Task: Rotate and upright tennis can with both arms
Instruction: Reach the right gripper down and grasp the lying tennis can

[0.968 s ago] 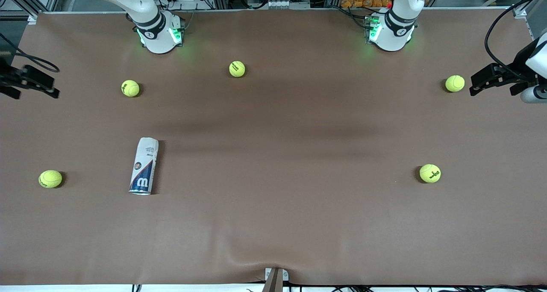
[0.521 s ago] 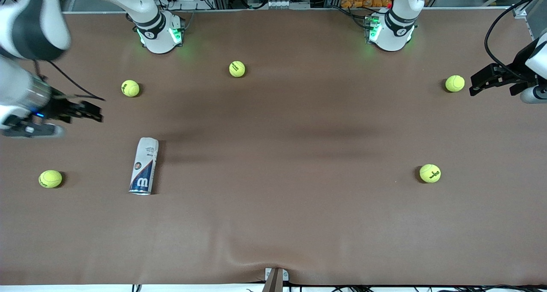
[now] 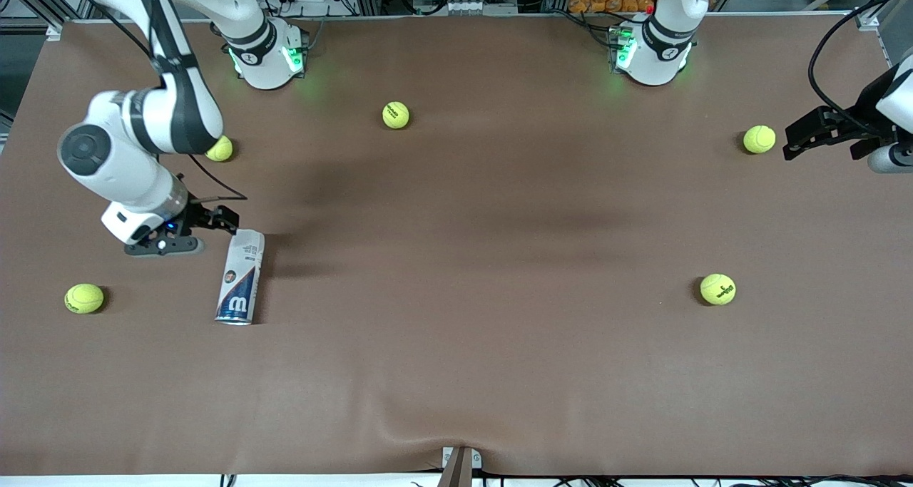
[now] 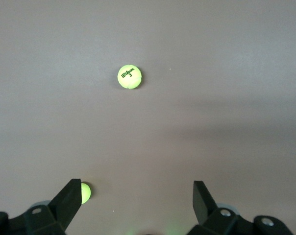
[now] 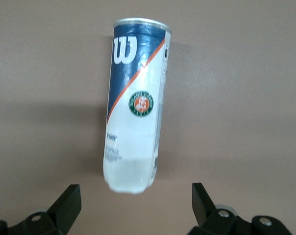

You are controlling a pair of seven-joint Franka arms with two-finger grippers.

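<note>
The tennis can (image 3: 240, 277) lies flat on the table (image 3: 456, 373), toward the right arm's end. Its silvery rim end points at the front camera and its white rounded end points toward the robots' bases. In the right wrist view the can (image 5: 136, 105) sits right between the two fingers, w/ its white end closest to them.

The right gripper (image 3: 217, 218) hangs just by the can's white end. It's wide open, holding nothing, not touching the can yet.

The left gripper (image 3: 820, 132) waits over the table edge at the left arm's end, beside a tennis ball (image 3: 759, 139). It's wide open too & empty.

Step now, I think: reaching for the can, no grab yet. Next the right gripper needs to go down so its fingers are on both sides of the can, then squeeze. The can is round & smooth, so it may roll away.

More balls lie around, e.g. one (image 3: 84, 298) near the can.
</note>
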